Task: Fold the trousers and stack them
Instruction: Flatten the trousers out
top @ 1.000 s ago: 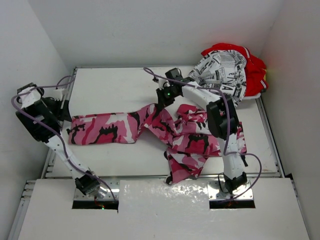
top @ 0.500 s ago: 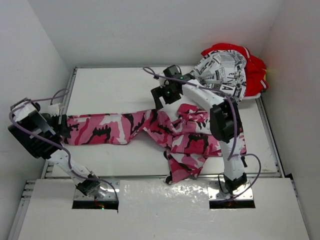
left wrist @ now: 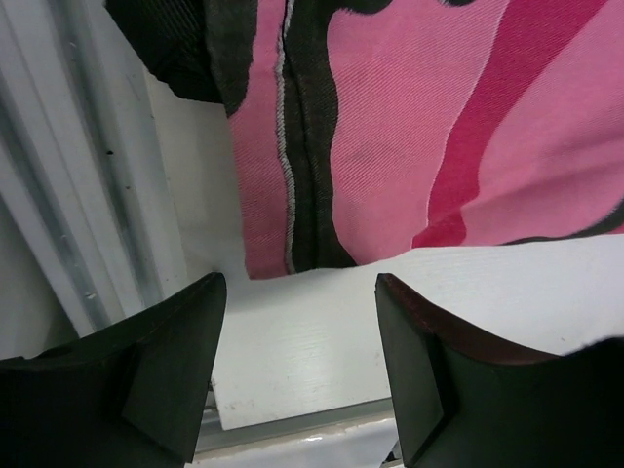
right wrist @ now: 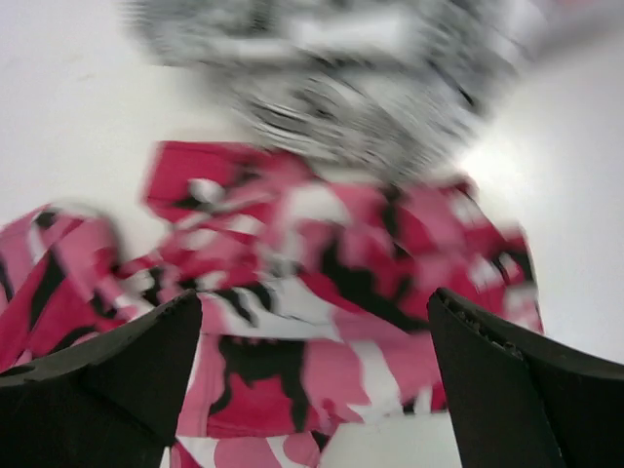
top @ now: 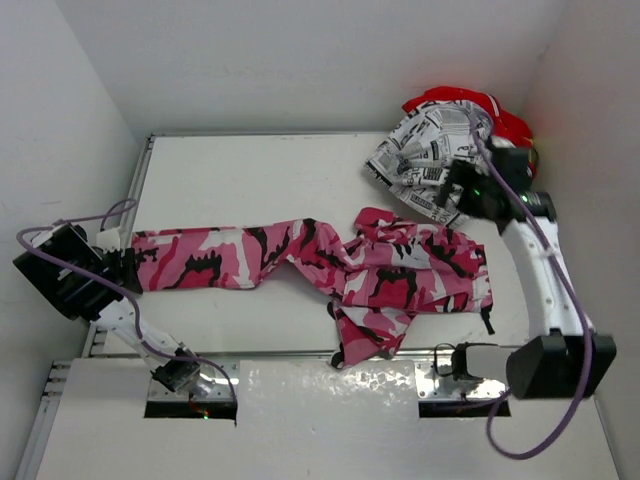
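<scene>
Camouflage trousers (top: pixel 300 258) rumpled on table (top: pixel 240 180)

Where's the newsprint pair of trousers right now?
In the top view, the newsprint pair sits bunched at the far right corner of the table, partly over the red pair, just beyond the camouflage pair.

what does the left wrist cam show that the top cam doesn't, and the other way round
Left wrist only: the stitched hem of the camo trousers up close, just beyond the open, empty left gripper. Top only: all of the camo trousers, the newsprint pair lying over the red pair at the far right, and the right arm by them. Both: the camo leg's end and the left gripper.
</scene>
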`<action>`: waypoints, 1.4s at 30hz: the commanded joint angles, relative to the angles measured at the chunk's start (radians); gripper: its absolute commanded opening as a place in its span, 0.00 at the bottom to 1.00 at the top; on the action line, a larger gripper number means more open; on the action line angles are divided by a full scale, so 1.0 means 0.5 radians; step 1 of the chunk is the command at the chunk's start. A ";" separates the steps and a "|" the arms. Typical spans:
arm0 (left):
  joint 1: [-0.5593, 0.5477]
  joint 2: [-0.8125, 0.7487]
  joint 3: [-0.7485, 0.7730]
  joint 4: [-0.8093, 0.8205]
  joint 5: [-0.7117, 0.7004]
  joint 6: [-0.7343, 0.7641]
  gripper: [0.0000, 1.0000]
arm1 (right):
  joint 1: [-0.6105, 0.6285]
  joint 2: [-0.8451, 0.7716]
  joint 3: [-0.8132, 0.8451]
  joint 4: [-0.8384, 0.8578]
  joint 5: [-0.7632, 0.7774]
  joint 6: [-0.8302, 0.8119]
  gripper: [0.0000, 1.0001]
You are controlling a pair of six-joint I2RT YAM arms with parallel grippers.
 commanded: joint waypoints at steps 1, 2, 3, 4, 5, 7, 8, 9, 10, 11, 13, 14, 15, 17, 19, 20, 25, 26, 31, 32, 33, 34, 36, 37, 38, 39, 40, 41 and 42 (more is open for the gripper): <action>-0.007 -0.020 -0.062 0.103 -0.030 -0.018 0.60 | -0.524 -0.305 -0.513 -0.014 -0.135 0.344 0.92; -0.007 -0.017 -0.077 0.109 -0.018 -0.018 0.60 | -0.657 -0.372 -0.705 -0.005 -0.172 0.384 0.91; -0.007 -0.014 -0.083 0.106 -0.002 -0.018 0.60 | -0.847 -0.461 -0.783 -0.002 -0.176 0.390 0.91; -0.011 -0.011 -0.092 0.103 0.010 -0.021 0.60 | -0.904 -0.492 -0.854 -0.011 -0.103 0.390 0.91; -0.011 -0.008 -0.102 0.097 0.028 -0.021 0.56 | -0.944 -0.511 -0.961 -0.020 -0.044 0.381 0.91; -0.014 -0.005 -0.114 0.097 0.041 -0.009 0.43 | -0.987 -0.511 -1.062 0.008 0.051 0.390 0.91; -0.014 -0.002 -0.126 0.085 0.050 0.000 0.39 | -0.999 -0.505 -1.160 0.050 0.067 0.427 0.91; -0.014 -0.002 -0.132 0.079 0.053 0.022 0.34 | -1.011 -0.484 -1.207 0.078 0.067 0.445 0.91; -0.014 -0.002 -0.145 0.063 0.056 0.037 0.25 | -1.018 -0.471 -1.286 0.103 0.121 0.485 0.91; -0.011 -0.011 -0.154 0.054 0.056 0.049 0.19 | -1.018 -0.459 -1.326 0.148 0.140 0.500 0.90; -0.011 -0.023 -0.172 0.048 0.053 0.086 0.00 | -1.021 -0.422 -1.436 0.228 0.168 0.504 0.89; -0.014 -0.042 -0.175 0.048 0.044 0.092 0.00 | -1.024 -0.401 -1.464 0.271 0.214 0.495 0.89; -0.008 -0.051 -0.172 0.039 0.038 0.111 0.00 | -1.024 -0.349 -1.489 0.290 0.253 0.485 0.89; -0.004 -0.060 -0.120 -0.010 0.004 0.150 0.00 | -1.024 -0.294 -1.575 0.381 0.327 0.449 0.89; 0.017 -0.066 -0.029 -0.065 -0.036 0.172 0.00 | -1.021 -0.196 -1.661 0.568 0.321 0.445 0.88; 0.029 -0.066 0.014 -0.084 -0.048 0.193 0.00 | -1.024 -0.159 -1.688 0.660 0.242 0.448 0.86; 0.051 -0.051 0.257 -0.191 -0.122 0.221 0.00 | -1.024 0.093 -1.673 0.913 0.137 0.452 0.51; 0.051 -0.057 0.278 -0.204 -0.125 0.233 0.00 | -1.024 0.093 -1.676 0.925 0.204 0.439 0.40; 0.069 -0.112 0.337 -0.286 -0.162 0.313 0.00 | -1.024 -0.078 -1.572 0.717 0.392 0.366 0.00; 0.084 -0.125 0.340 -0.293 -0.171 0.325 0.00 | -1.027 -0.194 -1.551 0.677 0.431 0.369 0.00; 0.094 -0.137 0.346 -0.305 -0.177 0.341 0.00 | -1.033 -0.256 -1.511 0.646 0.462 0.378 0.00; 0.103 -0.146 0.349 -0.314 -0.204 0.362 0.00 | -1.051 -0.360 -1.483 0.579 0.511 0.390 0.00; 0.109 -0.155 0.355 -0.354 -0.217 0.381 0.00 | -1.061 -0.434 -1.407 0.487 0.545 0.418 0.00; 0.112 -0.161 0.355 -0.369 -0.223 0.399 0.00 | -1.061 -0.489 -1.379 0.456 0.573 0.430 0.00; 0.112 -0.168 0.358 -0.382 -0.232 0.405 0.00 | -1.061 -0.514 -1.348 0.419 0.591 0.442 0.00; 0.112 -0.183 0.371 -0.406 -0.260 0.423 0.00 | -1.061 -0.539 -1.287 0.343 0.628 0.467 0.00; 0.121 -0.189 0.383 -0.431 -0.275 0.436 0.00 | -1.064 -0.563 -1.259 0.312 0.649 0.476 0.00; 0.130 -0.195 0.426 -0.473 -0.287 0.451 0.00 | -1.061 -0.621 -1.189 0.278 0.668 0.494 0.00; 0.140 -0.204 0.462 -0.495 -0.315 0.460 0.00 | -1.061 -0.652 -1.149 0.238 0.674 0.494 0.00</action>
